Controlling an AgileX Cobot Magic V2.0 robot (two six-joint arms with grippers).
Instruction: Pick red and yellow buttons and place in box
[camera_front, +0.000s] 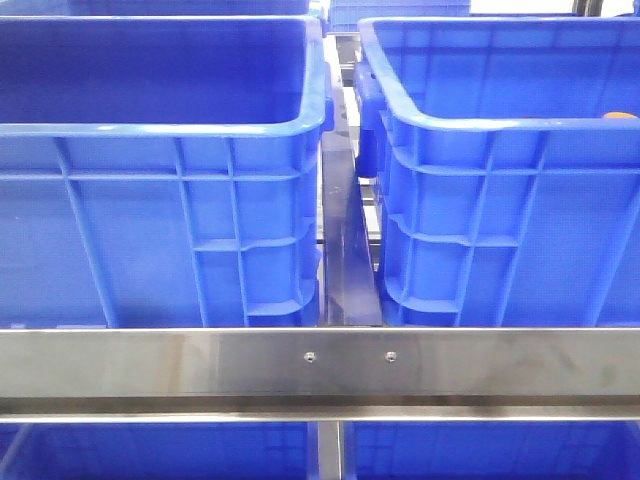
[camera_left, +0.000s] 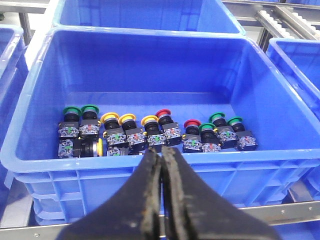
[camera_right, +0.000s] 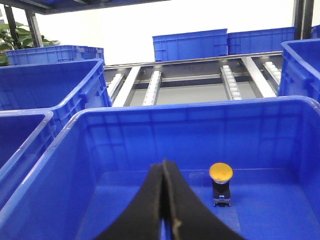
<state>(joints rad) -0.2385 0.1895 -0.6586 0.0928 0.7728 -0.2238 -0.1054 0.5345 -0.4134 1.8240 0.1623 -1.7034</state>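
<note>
In the left wrist view a blue bin (camera_left: 150, 162) holds a row of push buttons: yellow ones (camera_left: 110, 118), red ones (camera_left: 163, 113) and green ones (camera_left: 71, 110). My left gripper (camera_left: 162, 155) is shut and empty, hanging just outside that bin's near wall. In the right wrist view a second blue box (camera_right: 190, 107) holds a single yellow button (camera_right: 221, 172) standing upright on its floor. My right gripper (camera_right: 164, 166) is shut and empty above this box's floor, beside the button and apart from it. Neither gripper shows in the front view.
The front view shows two tall blue bins, left (camera_front: 160, 130) and right (camera_front: 500, 125), with a narrow gap between them, behind a steel rail (camera_front: 320, 360). More blue bins (camera_right: 190, 44) and roller tracks (camera_right: 152, 85) lie beyond.
</note>
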